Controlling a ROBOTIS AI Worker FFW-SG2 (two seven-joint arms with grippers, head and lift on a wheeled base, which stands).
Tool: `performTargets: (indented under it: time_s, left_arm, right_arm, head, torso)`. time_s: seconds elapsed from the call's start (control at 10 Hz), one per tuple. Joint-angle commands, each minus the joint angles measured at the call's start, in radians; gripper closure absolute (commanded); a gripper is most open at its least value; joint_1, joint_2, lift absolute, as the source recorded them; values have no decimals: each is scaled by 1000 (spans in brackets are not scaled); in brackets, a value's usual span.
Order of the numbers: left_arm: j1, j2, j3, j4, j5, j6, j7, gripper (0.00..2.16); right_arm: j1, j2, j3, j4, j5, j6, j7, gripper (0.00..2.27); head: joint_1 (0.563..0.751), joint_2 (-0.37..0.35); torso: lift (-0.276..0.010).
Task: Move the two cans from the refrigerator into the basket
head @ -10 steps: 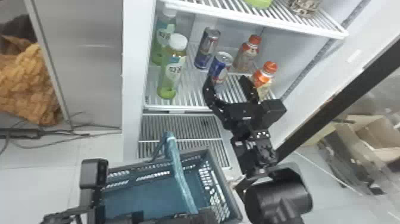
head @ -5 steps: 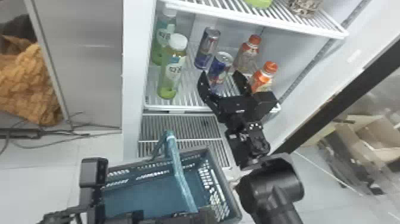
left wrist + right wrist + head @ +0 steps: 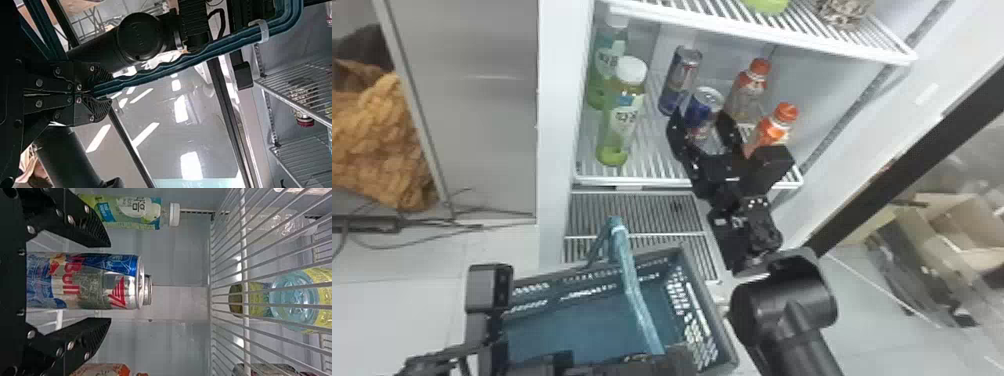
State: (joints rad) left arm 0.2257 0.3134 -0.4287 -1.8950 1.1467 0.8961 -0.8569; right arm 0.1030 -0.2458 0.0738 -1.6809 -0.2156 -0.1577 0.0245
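My right gripper (image 3: pixel 704 127) stands open around the front blue-and-silver can (image 3: pixel 702 112) on the refrigerator shelf. In the right wrist view that can (image 3: pixel 86 282) lies between the spread fingers of the right gripper (image 3: pixel 109 282), with a gap on each side. Behind it stands the second can (image 3: pixel 680 80), its rim (image 3: pixel 148 290) peeking past the front one. The blue basket (image 3: pixel 727 345) hangs in front of the refrigerator, near my left arm (image 3: pixel 489 295). In the left wrist view the left gripper (image 3: pixel 102 92) is shut on the basket's handle (image 3: pixel 168 68).
Green bottles (image 3: pixel 622 120) stand left of the cans, orange-capped bottles (image 3: pixel 774 127) to their right. An upper wire shelf (image 3: pixel 772 37) runs above them. The refrigerator's lower grille (image 3: pixel 634 212) lies behind the basket.
The right gripper has moved left and then forward, so its open fingers now flank the front can. The left arm and basket have stayed almost still.
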Motion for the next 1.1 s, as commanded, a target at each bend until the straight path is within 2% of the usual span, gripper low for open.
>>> performTargets:
  time_s: [0.0, 0.4, 0.8, 1.0]
  left_arm:
    - [0, 1, -2, 2, 2, -3, 1, 1159]
    - [0, 4, -4, 4, 8, -5, 1, 1159]
    - [2, 3, -2, 4, 10, -10, -1, 1161]
    - [5, 3, 0, 4, 10, -5, 1, 1159]
  right_arm:
    - [-5, -1, 12, 6, -26, 1, 0, 891]
    - [20, -7, 18, -58, -52, 1, 0, 891]
    - [152, -7, -2, -242, -123, 1, 0, 892]
    - [243, -4, -34, -355, -123, 10, 0, 892]
  head:
    - [695, -350]
    - [695, -350]
    - [695, -350]
    - [695, -350]
  torso:
    - [-276]
    - [-276]
    - [-276]
    - [-276]
